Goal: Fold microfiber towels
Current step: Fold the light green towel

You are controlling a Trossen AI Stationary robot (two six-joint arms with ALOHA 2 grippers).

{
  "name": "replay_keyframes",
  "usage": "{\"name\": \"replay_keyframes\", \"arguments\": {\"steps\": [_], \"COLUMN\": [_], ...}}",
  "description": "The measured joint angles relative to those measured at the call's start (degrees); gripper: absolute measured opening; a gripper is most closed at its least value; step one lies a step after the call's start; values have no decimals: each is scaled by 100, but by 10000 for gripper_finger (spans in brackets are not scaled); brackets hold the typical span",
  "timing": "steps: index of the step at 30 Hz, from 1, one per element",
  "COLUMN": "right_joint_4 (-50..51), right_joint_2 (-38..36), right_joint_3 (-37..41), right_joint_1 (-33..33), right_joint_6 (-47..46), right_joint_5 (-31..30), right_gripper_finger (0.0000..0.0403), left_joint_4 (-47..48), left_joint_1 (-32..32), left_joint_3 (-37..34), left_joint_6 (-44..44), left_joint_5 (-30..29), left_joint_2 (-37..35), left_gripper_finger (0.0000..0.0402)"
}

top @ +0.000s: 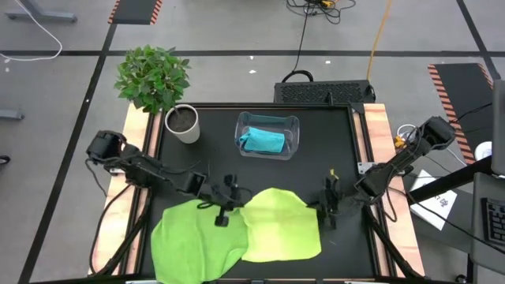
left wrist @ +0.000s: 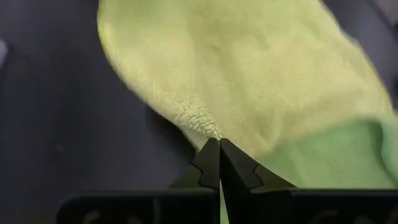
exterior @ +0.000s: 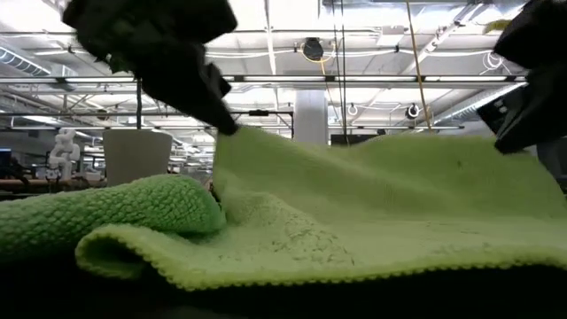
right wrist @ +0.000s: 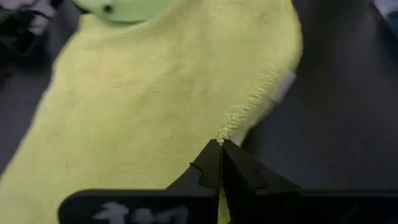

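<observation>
While both arms reach in over the front half of the black table (top: pixel 347 142), each gripper is pinched on an edge of the pale yellow-green towel (top: pixel 280 229). The left gripper (top: pixel 223 211) sits at that towel's left edge, where it meets the bright green towel (top: pixel 189 241); in the left wrist view its 2 fingers (left wrist: pixel 208 165) are pressed together on the pale towel's hem. The right gripper (top: pixel 330 207) sits at the towel's right edge, near the table's right side; in the right wrist view its 2 fingers (right wrist: pixel 208 163) are likewise pressed together on the stitched hem.

The pale yellow-green towel lies at the front centre of the table, overlapping the right part of the bright green towel, which is spread at the front left and reaches the front edge. In the low view the pale towel is raised at both pinched edges and sags between them, with its front hem resting on the table.

The turquoise blue towel (top: pixel 263 141) lies bunched inside the clear plastic bin (top: pixel 293 126) at the rear centre. A white pot (top: pixel 186 131) holding a green plant (top: pixel 152 76) stands at the rear left corner.
</observation>
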State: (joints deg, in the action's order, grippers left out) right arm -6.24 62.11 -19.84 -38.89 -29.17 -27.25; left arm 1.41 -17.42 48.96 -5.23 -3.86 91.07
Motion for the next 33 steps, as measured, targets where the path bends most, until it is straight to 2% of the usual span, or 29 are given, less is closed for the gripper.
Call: {"name": "replay_keyframes", "arguments": {"steps": [9,15,22,33], "right_joint_4": [114,-82,-1035,-2122], "right_joint_2": [78,412,1208,1936], "right_joint_3": [-2,0,2,0], "right_joint_1": [-989,-1378,-1629,-1987], "right_joint_6": [-6,-202,109,440], "right_joint_5": [-755,-724,-737,-1073], "right_gripper_finger": [0,0,0,0], "left_joint_4": [-121,-472,-1047,-983], "left_joint_1": [-503,-570,-791,-1255], "left_joint_3": [-6,-10,49,331], "left_joint_6": [479,578,935,784], "left_joint_5": [-245,-240,-196,41], "left_joint_2": [364,610,595,599], "left_gripper_finger": [1,1,1,1]}}
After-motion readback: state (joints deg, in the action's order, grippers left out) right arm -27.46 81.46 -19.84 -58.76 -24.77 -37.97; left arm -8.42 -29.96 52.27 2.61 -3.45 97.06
